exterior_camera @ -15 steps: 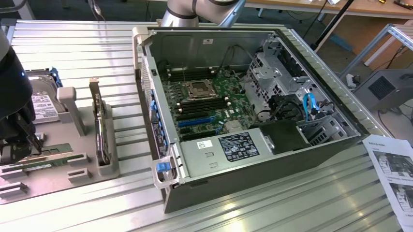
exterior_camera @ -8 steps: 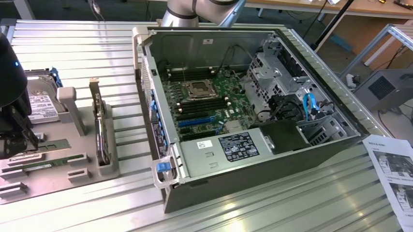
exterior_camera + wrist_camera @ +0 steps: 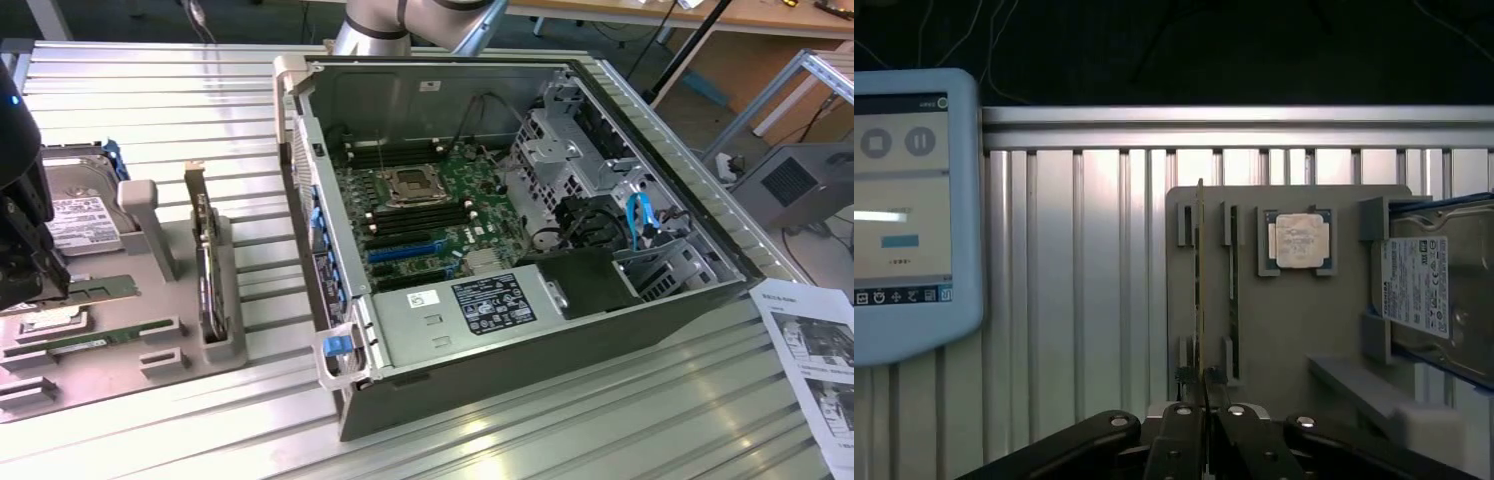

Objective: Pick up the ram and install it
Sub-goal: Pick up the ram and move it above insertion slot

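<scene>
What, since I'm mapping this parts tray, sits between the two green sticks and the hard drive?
The square silver processor chip, seated in its own pocket of the grey tray; the wrist view shows this.

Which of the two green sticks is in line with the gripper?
The ram, the stick farther from the processor chip: it runs straight to the gripper. The other stick sits nearer the chip, off that line.

Gripper [image 3: 40,285] holding ram [image 3: 107,289] above tray [image 3: 127,375]
</scene>
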Available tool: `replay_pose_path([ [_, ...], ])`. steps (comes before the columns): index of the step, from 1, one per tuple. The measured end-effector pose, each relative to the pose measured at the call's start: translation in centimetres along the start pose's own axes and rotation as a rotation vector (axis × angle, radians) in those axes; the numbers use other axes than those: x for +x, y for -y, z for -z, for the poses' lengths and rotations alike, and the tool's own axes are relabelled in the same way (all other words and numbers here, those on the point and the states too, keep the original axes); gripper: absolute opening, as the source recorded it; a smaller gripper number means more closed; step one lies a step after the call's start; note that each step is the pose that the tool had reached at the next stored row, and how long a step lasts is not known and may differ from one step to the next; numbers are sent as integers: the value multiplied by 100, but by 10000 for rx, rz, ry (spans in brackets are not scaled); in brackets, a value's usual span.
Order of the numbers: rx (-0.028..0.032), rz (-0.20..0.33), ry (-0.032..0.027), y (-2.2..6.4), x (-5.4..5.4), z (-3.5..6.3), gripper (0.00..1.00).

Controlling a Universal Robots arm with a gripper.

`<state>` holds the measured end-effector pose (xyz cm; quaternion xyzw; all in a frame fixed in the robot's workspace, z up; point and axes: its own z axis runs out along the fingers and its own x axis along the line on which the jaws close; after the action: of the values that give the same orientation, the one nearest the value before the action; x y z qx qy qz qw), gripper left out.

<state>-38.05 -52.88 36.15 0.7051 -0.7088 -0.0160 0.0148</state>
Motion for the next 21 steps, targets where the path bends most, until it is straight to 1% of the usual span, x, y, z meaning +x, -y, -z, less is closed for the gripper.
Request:
replay_pose_path([
  [11,0,0,0,-5,0,171,12],
  [13,0,0,0,-7,0,218,12],
  [21,1,0,0,-11,0,323,12],
])
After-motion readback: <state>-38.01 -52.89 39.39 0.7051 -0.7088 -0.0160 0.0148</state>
